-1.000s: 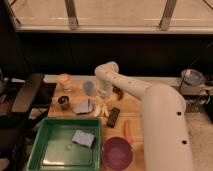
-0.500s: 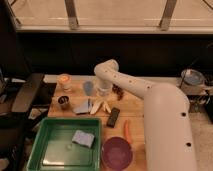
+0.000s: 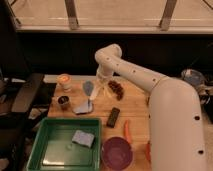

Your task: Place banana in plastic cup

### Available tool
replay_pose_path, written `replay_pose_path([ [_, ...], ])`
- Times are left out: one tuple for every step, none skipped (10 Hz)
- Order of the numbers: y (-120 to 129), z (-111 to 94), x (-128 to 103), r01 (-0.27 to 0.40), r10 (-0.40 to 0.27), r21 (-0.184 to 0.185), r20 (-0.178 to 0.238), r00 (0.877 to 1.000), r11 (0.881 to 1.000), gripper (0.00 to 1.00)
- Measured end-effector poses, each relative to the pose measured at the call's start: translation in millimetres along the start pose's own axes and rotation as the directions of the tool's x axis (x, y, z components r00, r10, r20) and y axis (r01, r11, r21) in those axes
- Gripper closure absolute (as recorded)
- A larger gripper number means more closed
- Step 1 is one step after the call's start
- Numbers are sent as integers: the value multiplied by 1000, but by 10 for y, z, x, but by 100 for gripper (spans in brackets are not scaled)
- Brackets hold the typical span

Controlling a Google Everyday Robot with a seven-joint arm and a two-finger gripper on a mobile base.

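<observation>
The pale yellow-white banana (image 3: 98, 93) hangs from my gripper (image 3: 102, 83), which is shut on its upper part. It hangs just above the wooden table (image 3: 135, 107). The bluish-grey translucent plastic cup (image 3: 88, 88) stands upright just left of the banana, next to its tip. My arm comes in from the lower right and bends down over this spot.
A whitish-orange cup (image 3: 64, 80) and a small dark cup (image 3: 63, 102) stand at the left. A blue pad (image 3: 82, 107) lies below the plastic cup. Also here: a dark cluster (image 3: 117, 89), a black bar (image 3: 114, 117), an orange carrot (image 3: 127, 131), a purple bowl (image 3: 116, 153), and a green tray (image 3: 45, 150) holding a blue sponge (image 3: 82, 138).
The banana has come up off the table in my gripper and moved slightly left toward the plastic cup.
</observation>
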Motion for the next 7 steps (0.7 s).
replay_pose_path([
  [-80, -174, -210, 25, -26, 14, 41, 999, 1000, 100],
  [-121, -272, -389, 49, -51, 22, 69, 996, 999, 100],
  [-106, -346, -599, 80, -82, 24, 96, 992, 997, 100],
  [-36, -386, -811, 113, -114, 19, 118, 986, 993, 100],
  [9, -379, -911, 131, -132, 13, 130, 983, 991, 98],
  [30, -327, -982, 147, -146, 3, 136, 980, 989, 88],
  [39, -253, -992, 153, -151, -4, 134, 979, 988, 80],
])
